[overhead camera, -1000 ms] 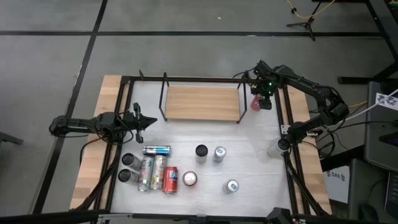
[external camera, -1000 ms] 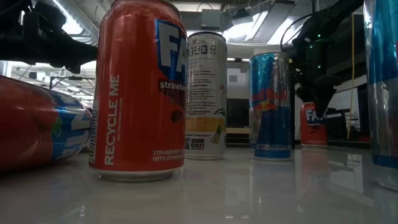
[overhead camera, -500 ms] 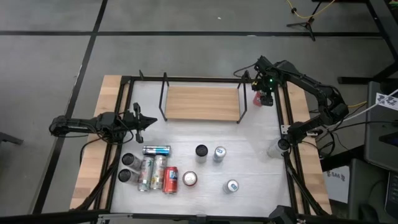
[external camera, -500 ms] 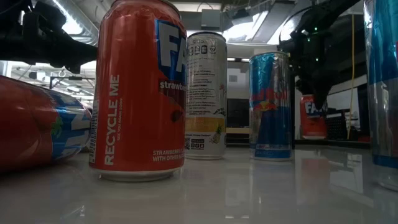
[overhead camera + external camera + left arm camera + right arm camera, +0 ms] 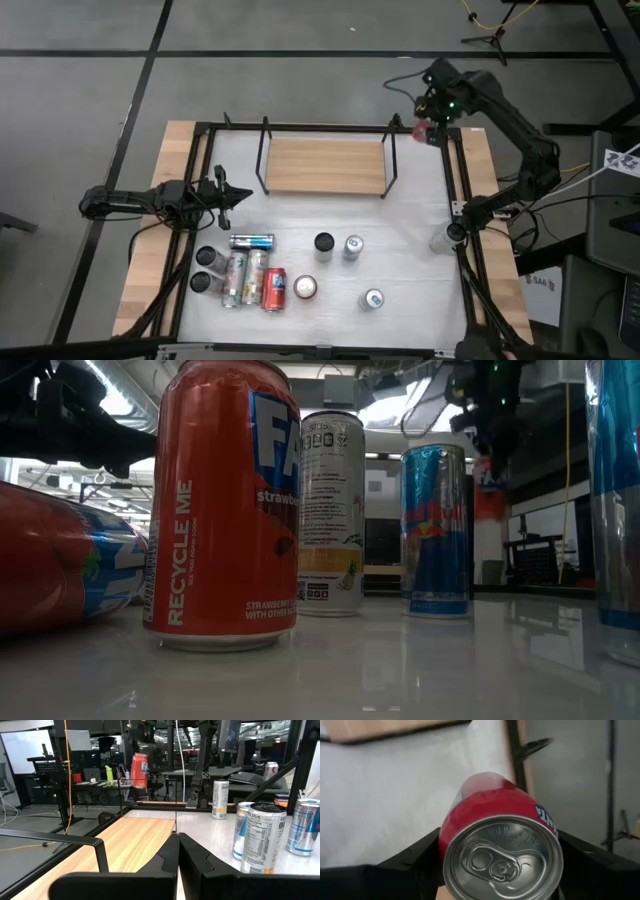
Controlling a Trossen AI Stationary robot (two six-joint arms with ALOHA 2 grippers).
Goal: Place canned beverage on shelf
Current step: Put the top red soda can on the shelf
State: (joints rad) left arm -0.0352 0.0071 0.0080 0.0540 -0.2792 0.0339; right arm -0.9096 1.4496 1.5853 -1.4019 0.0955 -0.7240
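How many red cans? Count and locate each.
3 red cans: one raised in the right gripper past the shelf's right end; one lying near the table's front; one upright beside it.

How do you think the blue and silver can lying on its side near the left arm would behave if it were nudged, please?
The blue and silver can lies flat on the white tabletop, so it would probably roll across the table rather than tip. Its smooth metal wall likely makes it slippery to pinch. The upright cans crowded just beside it might stop it quickly or get knocked.
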